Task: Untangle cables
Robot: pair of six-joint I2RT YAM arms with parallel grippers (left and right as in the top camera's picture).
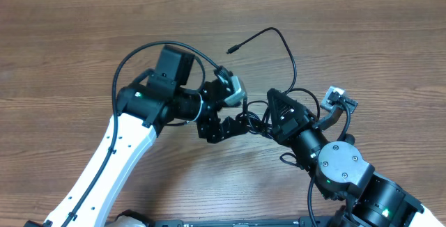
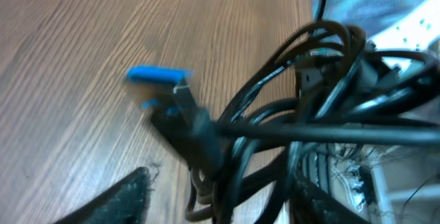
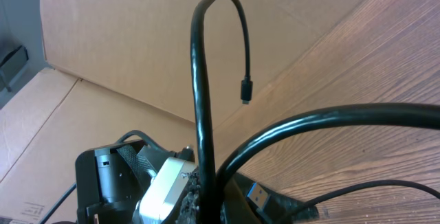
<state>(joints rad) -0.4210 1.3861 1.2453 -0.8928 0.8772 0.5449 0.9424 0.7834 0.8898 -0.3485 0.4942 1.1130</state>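
The cables [image 1: 254, 119] hang as a black knot above the wooden table between my two grippers. One strand arcs to the back and ends in a small plug [image 1: 230, 49], which the right wrist view shows hanging in the air [image 3: 245, 90]. My left gripper [image 1: 230, 124] stands open around the knot [image 2: 289, 135], with a gap between its left finger [image 2: 124, 196] and the cords. A blue-tipped plug [image 2: 158, 74] sticks out of the bundle. My right gripper [image 3: 206, 200] is shut on one cable [image 3: 203, 114] that rises straight up from its fingers.
The two arms meet almost tip to tip at the table's middle, the left wrist's silver camera housing [image 3: 161, 193] close to my right fingers. A cardboard wall [image 3: 103, 45] runs along the table's back edge. Bare wood [image 1: 83, 53] lies to the left and far side.
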